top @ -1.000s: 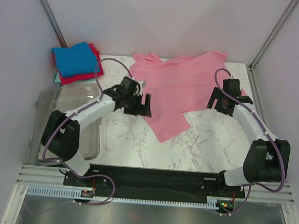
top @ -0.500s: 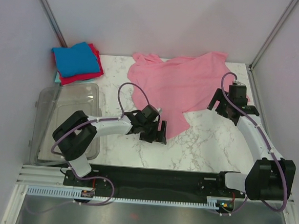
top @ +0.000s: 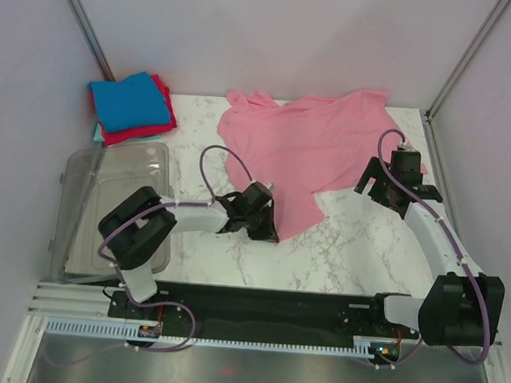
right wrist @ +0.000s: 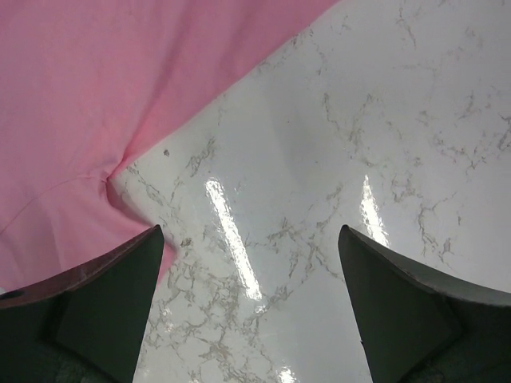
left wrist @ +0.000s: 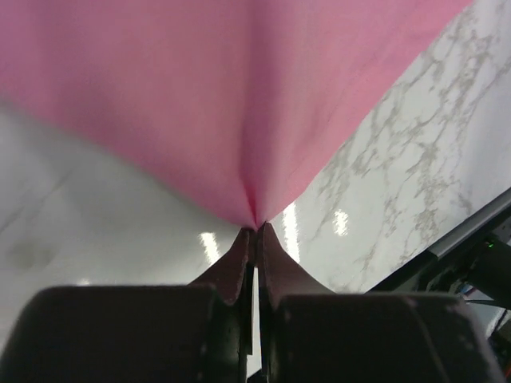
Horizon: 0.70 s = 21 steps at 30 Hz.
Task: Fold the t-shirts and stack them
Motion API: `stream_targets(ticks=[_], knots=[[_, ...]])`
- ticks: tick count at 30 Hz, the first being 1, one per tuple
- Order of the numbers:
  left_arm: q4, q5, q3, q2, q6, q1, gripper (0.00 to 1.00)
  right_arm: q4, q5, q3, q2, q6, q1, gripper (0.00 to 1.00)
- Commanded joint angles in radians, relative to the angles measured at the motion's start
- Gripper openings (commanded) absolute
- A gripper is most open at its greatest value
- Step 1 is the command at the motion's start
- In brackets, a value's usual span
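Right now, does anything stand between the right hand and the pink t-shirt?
Nothing visible does. The open right hand hovers over the white marble tabletop right at the edge of the light pink cloth t-shirt. Only bare marble shows between its fingers.

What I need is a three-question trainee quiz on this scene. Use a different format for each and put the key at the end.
1. True or false: the left gripper is shut on the near tip of the pink t-shirt.
2. Pick one. The right gripper is: A) open, holding nothing; B) shut on the pink shirt; C) shut, holding nothing.
3. Fill the gap: the top shirt of the folded stack in the far left corner is ____.

Key: 1 true; 2 A; 3 blue.
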Motion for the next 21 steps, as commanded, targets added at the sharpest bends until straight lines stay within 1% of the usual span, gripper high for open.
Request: stream_targets(ticks=[1, 2, 3, 4, 5, 6, 7, 8, 9, 10, 12, 17, 21], knots=[[-0.13, -0.111, -0.107, -0.203, 0.037, 0.068, 0.02, 0.005, 0.008, -0.006, -0.037, 0.005, -0.025, 0.98], [-0.152, -0.113, -0.132, -0.322, 0.048, 0.132, 0.02, 0.006, -0.001, -0.011, -0.034, 0.009, -0.025, 0.98], [-0.17, -0.107, -0.155, -0.376, 0.059, 0.166, 0.02, 0.006, -0.006, -0.013, -0.034, 0.014, -0.063, 0.98], [-0.219, -0.104, -0.192, -0.426, 0.082, 0.203, 0.02, 0.011, -0.012, -0.017, -0.026, 0.014, -0.075, 0.98], [-0.235, -0.097, -0.206, -0.479, 0.096, 0.27, 0.02, 0.026, -0.026, -0.031, -0.025, 0.022, -0.091, 0.98], [-0.248, -0.082, -0.218, -0.547, 0.113, 0.298, 0.02, 0.038, -0.037, -0.042, -0.022, 0.026, -0.132, 0.98], [-0.286, -0.076, -0.224, -0.57, 0.14, 0.321, 0.02, 0.055, -0.047, -0.054, -0.014, 0.031, -0.155, 0.97], [-0.302, -0.068, -0.223, -0.581, 0.154, 0.349, 0.02, 0.098, -0.058, -0.068, -0.009, 0.035, -0.181, 0.96], [-0.317, -0.052, -0.221, -0.586, 0.168, 0.357, 0.02, 0.117, -0.095, -0.098, 0.001, 0.045, -0.23, 0.95], [-0.33, -0.041, -0.214, -0.581, 0.189, 0.365, 0.02, 0.136, -0.107, -0.109, 0.029, 0.048, -0.252, 0.92], [-0.345, -0.016, -0.217, -0.575, 0.202, 0.38, 0.02, 0.19, -0.142, -0.146, 0.06, 0.06, -0.299, 0.91], [-0.309, 0.036, -0.247, -0.564, 0.205, 0.386, 0.02, 0.265, -0.116, -0.219, 0.13, 0.075, -0.378, 0.89], [-0.269, 0.079, -0.275, -0.566, 0.2, 0.386, 0.02, 0.331, -0.179, -0.237, 0.176, 0.097, -0.509, 0.84]])
